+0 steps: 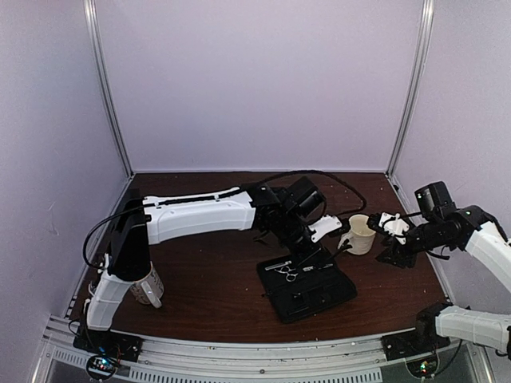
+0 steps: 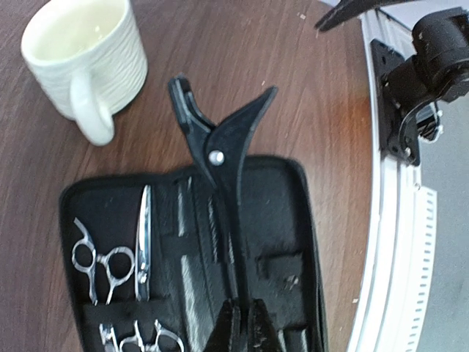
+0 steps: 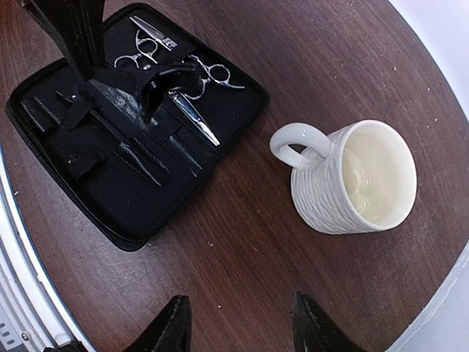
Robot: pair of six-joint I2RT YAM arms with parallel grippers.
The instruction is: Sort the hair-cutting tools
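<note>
Left gripper [image 2: 240, 326] clamped on tail of black hair clip [image 2: 223, 165], clip's forked nose pointing past case edge toward white ribbed mug [image 2: 88, 51]. Clip held over black case [image 2: 293, 220], which lies open on brown table [image 2: 293, 73]; touching case or not, cannot tell. First scissors [image 2: 102, 260] and second scissors [image 2: 143, 341] tucked in case, side by side. Right gripper [image 3: 245, 323] partly open, nothing between fingers, hovering over wood near mug, apart from case.

Black hair clip [image 2: 229, 150], apparently gripped, over case [image 2: 293, 220].
</note>
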